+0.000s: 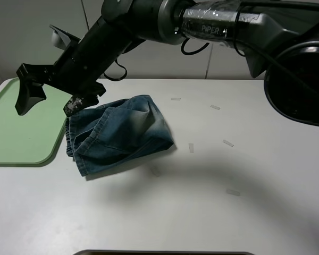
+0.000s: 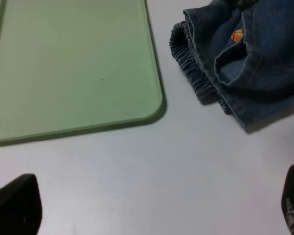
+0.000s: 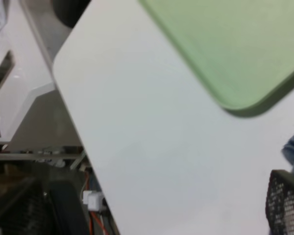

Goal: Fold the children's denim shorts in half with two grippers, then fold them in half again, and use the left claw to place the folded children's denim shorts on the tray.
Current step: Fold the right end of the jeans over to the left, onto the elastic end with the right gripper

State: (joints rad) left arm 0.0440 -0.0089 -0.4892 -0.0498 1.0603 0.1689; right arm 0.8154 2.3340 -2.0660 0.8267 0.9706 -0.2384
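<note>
Right gripper (image 1: 48, 106), a black two-fingered arm end reaching across from the right side, is shown with its jaws spread wide and nothing held between them; it is seen over the near-side edge of the flat pale-green rectangular plastic tray (image 1: 21, 133), one finger over the tray and the other close to the upper corner of the small blue washed-denim children's shorts (image 1: 122, 133); contact with the denim cannot be determined. Left gripper (image 2: 154, 208) is shown only in its own wrist view, its two black fingertips (image 2: 14, 205) set far apart above bare table, nothing being gripped. The shorts are seen folded into a compact bundle on the white table (image 1: 228, 212), just beside the tray's right edge but apart from it, the gathered elastic waistband (image 2: 186, 63) turned toward the tray; a small orange patch (image 2: 237, 35) is visible in a fold. Short pale tape marks (image 1: 228, 143) are scattered on the table to the right of the shorts.
</note>
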